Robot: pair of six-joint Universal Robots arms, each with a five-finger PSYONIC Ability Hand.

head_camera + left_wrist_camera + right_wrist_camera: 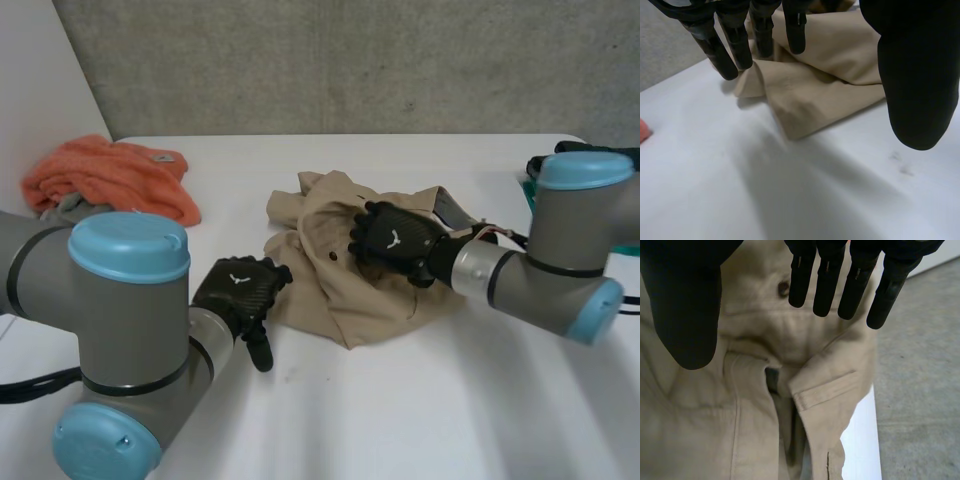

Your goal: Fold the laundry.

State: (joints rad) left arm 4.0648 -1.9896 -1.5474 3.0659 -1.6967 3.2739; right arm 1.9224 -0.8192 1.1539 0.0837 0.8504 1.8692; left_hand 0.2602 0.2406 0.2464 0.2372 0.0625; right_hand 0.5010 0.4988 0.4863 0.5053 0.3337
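Note:
A crumpled tan garment (pixel 335 270) lies in a heap at the middle of the white table (pixel 430 400). My left hand (pixel 240 288) hovers at the heap's near left edge, its fingers (pixel 722 55) straight and apart from the thumb, holding nothing. The tan cloth (pixel 810 95) lies just below those fingertips. My right hand (pixel 393 240) is over the top of the heap, open, with its fingers (pixel 827 280) spread above the cloth. Under its palm the garment (pixel 755 415) shows a dark button (pixel 784 288), a seam and a folded flap.
An orange towel (pixel 110 180) is bunched at the back left of the table, over a bit of grey cloth (pixel 65 208). Something teal (pixel 526 192) peeks out behind my right arm. A grey wall runs behind the table.

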